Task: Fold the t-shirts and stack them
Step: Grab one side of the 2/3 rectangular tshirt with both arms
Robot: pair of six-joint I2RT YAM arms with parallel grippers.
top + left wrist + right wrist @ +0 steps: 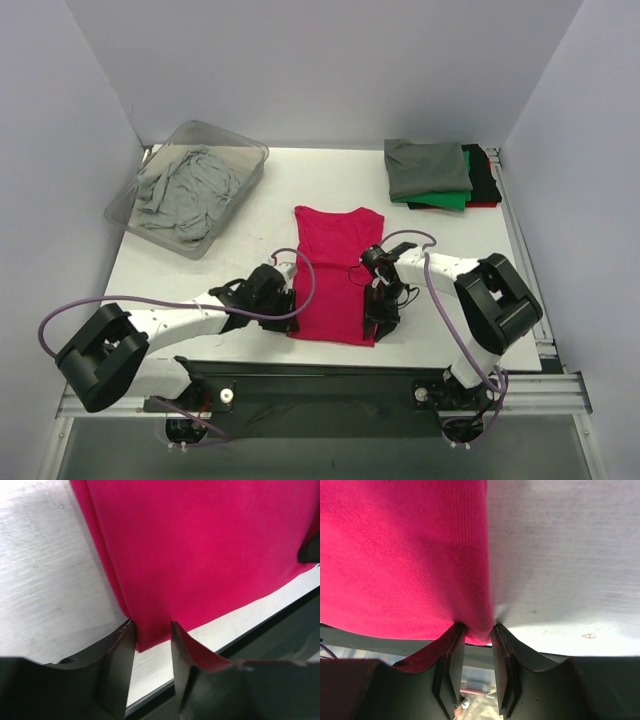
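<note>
The magenta-red t-shirt [335,270] lies flat mid-table, its sides folded in to make a long strip, with the hem toward me. My left gripper [289,316] is at the shirt's near left corner [150,630]. Its jaws stand a little apart, astride the corner, and the cloth there lies flat. My right gripper [377,326] is at the near right corner [479,627], part open around the puckered cloth. A stack of folded shirts [440,172] sits at the back right: dark grey on top, then green, black and red.
A clear plastic bin [160,225] at the back left holds a crumpled light grey shirt [188,190]. The table's near edge and a dark rail [280,630] run just on the near side of both grippers. Walls close in the left, right and back.
</note>
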